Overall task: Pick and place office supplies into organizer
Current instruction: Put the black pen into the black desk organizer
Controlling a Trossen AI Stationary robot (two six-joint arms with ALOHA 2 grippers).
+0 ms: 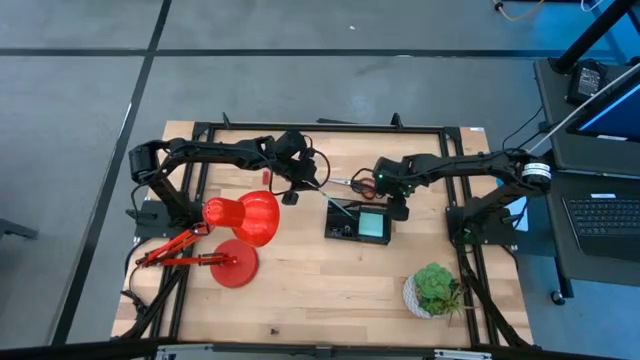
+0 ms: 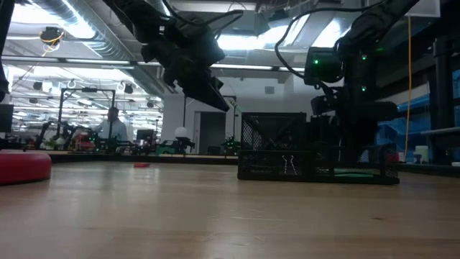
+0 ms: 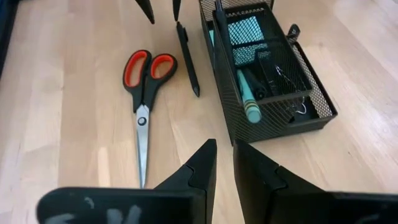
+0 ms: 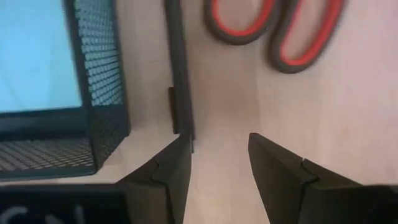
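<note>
A: Right gripper (image 4: 217, 168) part-open, empty, hovering over the thin black pen (image 4: 179, 68) just beside the black mesh organizer (image 4: 99, 81). Pen pick is on.

B: Left gripper (image 3: 224, 171)?

A: Narrow gap, empty; red-handled scissors (image 3: 144, 93) ahead. Next, I'd judge: straddle pen, close.

We see two dark matte arms; left gripper (image 3: 222, 163) and right gripper (image 4: 217, 158) have black wedge-shaped fingers, green indicator lights on the right arm, black cables looped along links.
</note>
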